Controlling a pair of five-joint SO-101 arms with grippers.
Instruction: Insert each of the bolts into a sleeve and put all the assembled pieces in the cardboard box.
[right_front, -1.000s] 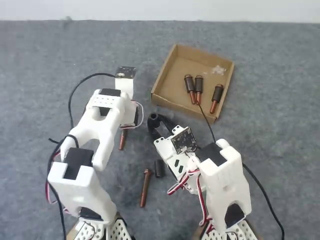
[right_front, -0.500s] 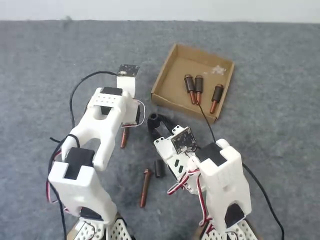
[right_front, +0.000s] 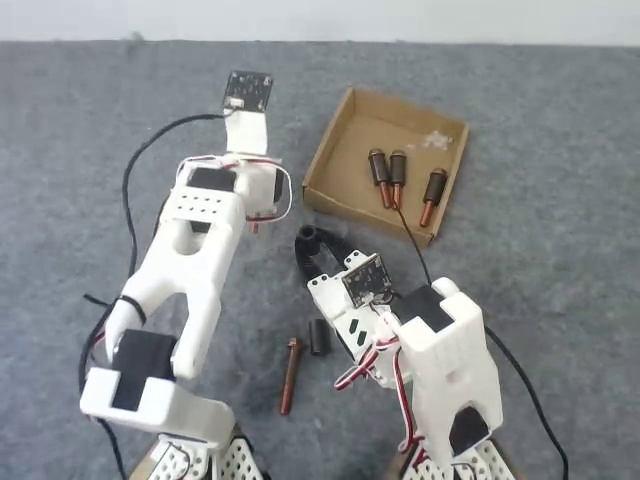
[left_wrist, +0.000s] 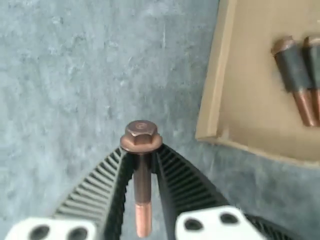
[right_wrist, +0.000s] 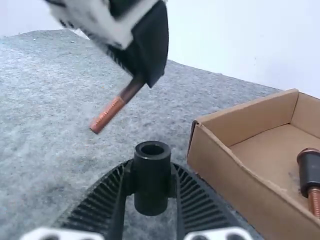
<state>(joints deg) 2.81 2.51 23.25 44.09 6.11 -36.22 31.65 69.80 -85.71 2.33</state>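
Two parts are hanging just beside the cardboard box (right_front: 322, 160): left gripper (left_wrist: 141, 152) is clamping a bolt (left_wrist: 142, 200), right gripper (right_wrist: 151, 172) is clamping a sleeve (right_wrist: 152, 152) upright. Bolt is sitting tilted and off the bore, so it's likely risking a jam or a drop. Box is holding three assembled pieces (right_front: 397, 178).

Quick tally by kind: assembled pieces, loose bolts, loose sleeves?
Assembled copper bolts in black sleeves, in the brown cardboard box: 3
Bare copper bolts: 2, one in the left gripper, one on the grey carpet
Bare black sleeves: 2, one in the right gripper, one on the carpet
Total: 7
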